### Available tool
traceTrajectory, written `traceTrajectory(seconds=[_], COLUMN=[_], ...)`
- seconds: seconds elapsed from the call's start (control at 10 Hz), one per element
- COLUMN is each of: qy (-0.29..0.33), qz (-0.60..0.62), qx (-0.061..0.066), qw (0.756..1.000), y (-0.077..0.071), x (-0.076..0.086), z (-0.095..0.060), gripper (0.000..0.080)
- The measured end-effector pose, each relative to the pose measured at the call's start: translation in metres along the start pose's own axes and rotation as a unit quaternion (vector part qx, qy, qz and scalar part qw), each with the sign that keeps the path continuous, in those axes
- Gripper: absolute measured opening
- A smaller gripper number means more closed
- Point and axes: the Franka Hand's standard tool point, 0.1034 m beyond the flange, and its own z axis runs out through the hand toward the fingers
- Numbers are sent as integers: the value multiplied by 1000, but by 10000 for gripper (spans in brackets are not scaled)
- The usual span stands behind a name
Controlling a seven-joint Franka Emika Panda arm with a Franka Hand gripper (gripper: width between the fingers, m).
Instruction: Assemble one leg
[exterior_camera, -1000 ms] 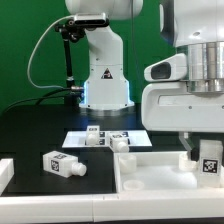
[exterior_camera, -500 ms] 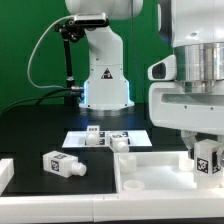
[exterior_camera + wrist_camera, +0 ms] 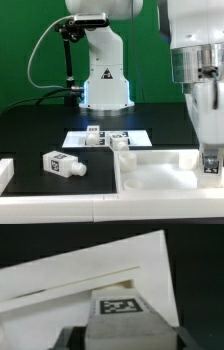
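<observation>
While gripper [image 3: 211, 158] clasps leg [image 3: 121, 314] over panel [image 3: 150, 170], spare legs [image 3: 62, 163] lie beside

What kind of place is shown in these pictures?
Probably a robotics lab test bench. A black table stands before a green backdrop, a white sheet of printed tags lies flat on it, and small tagged white pegs lie beside a white tray.
</observation>
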Motion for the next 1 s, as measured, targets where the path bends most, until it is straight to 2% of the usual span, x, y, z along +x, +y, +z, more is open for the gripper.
traceTrajectory(seconds=[0.3,0.4,0.5,0.6,0.7,0.8,0.9,1.0], qy=[1,1,1,0,-10,-20,-23,-21], qz=[14,13,13,4,-23,-31,-29,-30], qx=[0,0,0,2,11,23,25,24], qw=[1000,1000,1000,1000,1000,999,999,999], y=[1,1,1,-1,-6,-13,-16,-15], x=[0,0,0,-1,-9,-15,-15,-14], z=[0,1,1,-1,-18,-38,-43,-40], gripper=[289,359,499,499,616,639,639,648])
